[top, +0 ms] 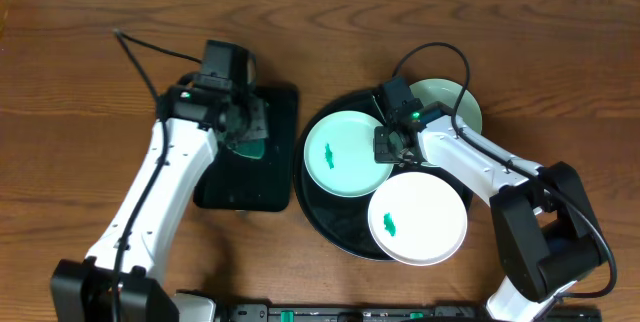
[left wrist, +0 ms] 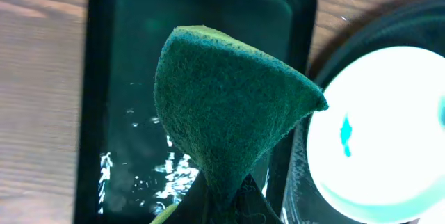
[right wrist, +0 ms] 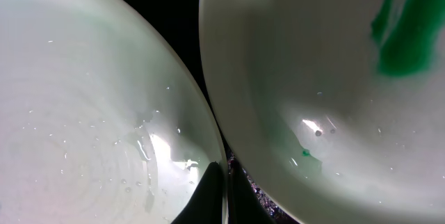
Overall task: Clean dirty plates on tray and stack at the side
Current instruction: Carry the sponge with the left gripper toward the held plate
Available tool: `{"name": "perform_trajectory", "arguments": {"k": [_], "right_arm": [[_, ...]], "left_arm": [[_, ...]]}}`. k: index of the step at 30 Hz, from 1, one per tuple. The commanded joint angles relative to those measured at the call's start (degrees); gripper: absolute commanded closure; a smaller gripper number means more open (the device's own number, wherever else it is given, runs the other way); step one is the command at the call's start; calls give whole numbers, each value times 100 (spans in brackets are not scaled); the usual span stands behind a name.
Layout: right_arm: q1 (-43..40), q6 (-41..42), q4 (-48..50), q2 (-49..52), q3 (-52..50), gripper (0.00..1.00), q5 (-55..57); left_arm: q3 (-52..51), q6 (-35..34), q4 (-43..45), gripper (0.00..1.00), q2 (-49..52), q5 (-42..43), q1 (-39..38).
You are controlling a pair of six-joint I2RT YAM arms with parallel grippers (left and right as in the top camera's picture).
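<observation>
Over the rectangular green tray (top: 250,187) on my left side, the left gripper (top: 246,128) is clamped on the sponge (left wrist: 229,106), pinched at one end and folded into a cone. All three plates lie on the black tray (top: 335,220): the left mint plate (top: 345,152), the white plate (top: 418,217) at the front right, apparently lying over the raised rim, and the rear mint plate (top: 452,102), partly under the right arm. None is stacked at the side, so I judge the cleaning barely begun. The right gripper (top: 393,147) sits low among the plates. Its fingers (right wrist: 207,200) are drawn almost together with a plate rim running into the slit between them, and I cannot tell whether they grip it or merely touch it. Hazards noted: a thin bite on a wet, glossy rim may slip on lifting and strike the crowded neighbours; the white plate may tip off the rim if nudged; and the sponge, held by one end only, may buckle under wiping pressure and drip on the wood in transit. The overhead view alone gives the layout of all three plates and the smears on two of them, but hides the finger gap. Only the right wrist view shows that gap, a wet plate (right wrist: 90,113) and a smeared plate (right wrist: 313,99) close alongside it, though I cannot match these to the layout. Only the left wrist view shows the water pooled in the rectangular green tray.
</observation>
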Motion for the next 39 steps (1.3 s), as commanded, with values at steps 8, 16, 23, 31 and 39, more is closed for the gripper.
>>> {"name": "perform_trajectory", "arguments": {"k": [8, 16, 23, 31, 39], "right_arm": [[26, -63, 28, 7, -24, 99, -72], [26, -66, 50, 7, -24, 99, -229], [26, -66, 50, 7, -24, 99, -247], [26, -66, 52, 7, -24, 99, -247], [26, -66, 70, 7, -24, 99, -247]], "left_arm": [[66, -492, 79, 93, 501, 13, -284], [66, -1113, 326, 93, 623, 17, -772], [66, -1462, 907, 93, 645, 11, -1429], [59, -2033, 1145, 93, 1126, 15, -1766], [59, -2039, 1161, 93, 1753, 13, -1777]]}}
